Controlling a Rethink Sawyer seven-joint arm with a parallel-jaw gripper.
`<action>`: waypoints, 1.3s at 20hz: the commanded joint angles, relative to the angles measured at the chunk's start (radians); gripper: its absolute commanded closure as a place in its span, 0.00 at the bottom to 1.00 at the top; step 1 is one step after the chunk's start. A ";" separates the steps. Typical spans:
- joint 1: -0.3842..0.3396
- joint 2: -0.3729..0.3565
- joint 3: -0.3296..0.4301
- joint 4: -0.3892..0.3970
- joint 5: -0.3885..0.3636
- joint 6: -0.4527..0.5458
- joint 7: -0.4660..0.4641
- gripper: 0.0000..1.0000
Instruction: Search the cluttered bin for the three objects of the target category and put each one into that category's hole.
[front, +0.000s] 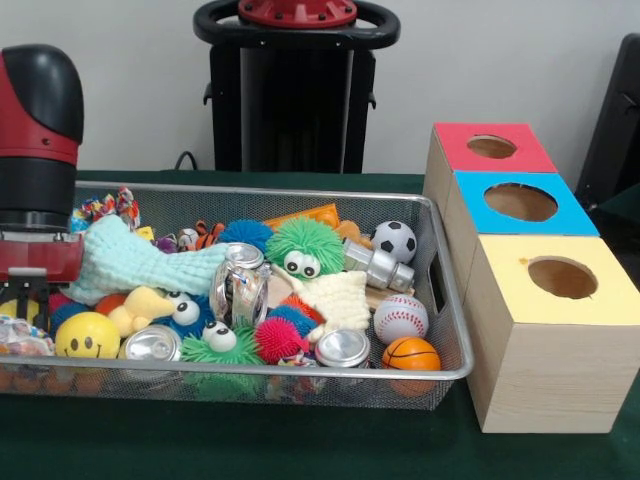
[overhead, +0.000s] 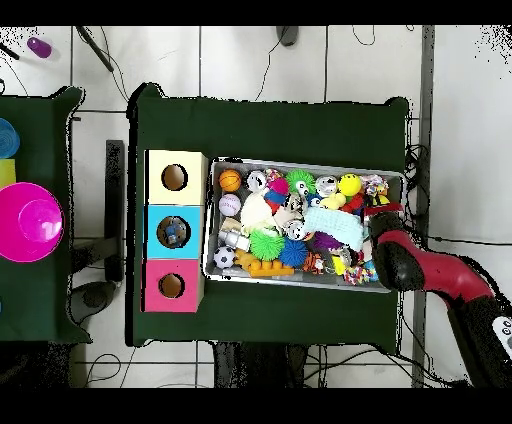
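The hand (front: 38, 262), grip state unclear, is down among the toys at the bin's (front: 440, 300) end farthest from the boxes (front: 545, 330).

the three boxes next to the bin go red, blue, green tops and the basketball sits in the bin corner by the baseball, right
Not quite. The third box has a yellow top, not green, as the front view shows. The red box and blue box are as you say, and the basketball does sit in the bin corner next to the baseball.
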 joint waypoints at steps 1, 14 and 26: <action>0.044 0.096 0.041 -0.083 -0.058 -0.125 0.130 1.00; 0.055 0.078 0.029 -0.079 -0.066 -0.128 0.144 0.00; 0.070 0.062 0.020 -0.079 -0.067 -0.105 0.132 0.00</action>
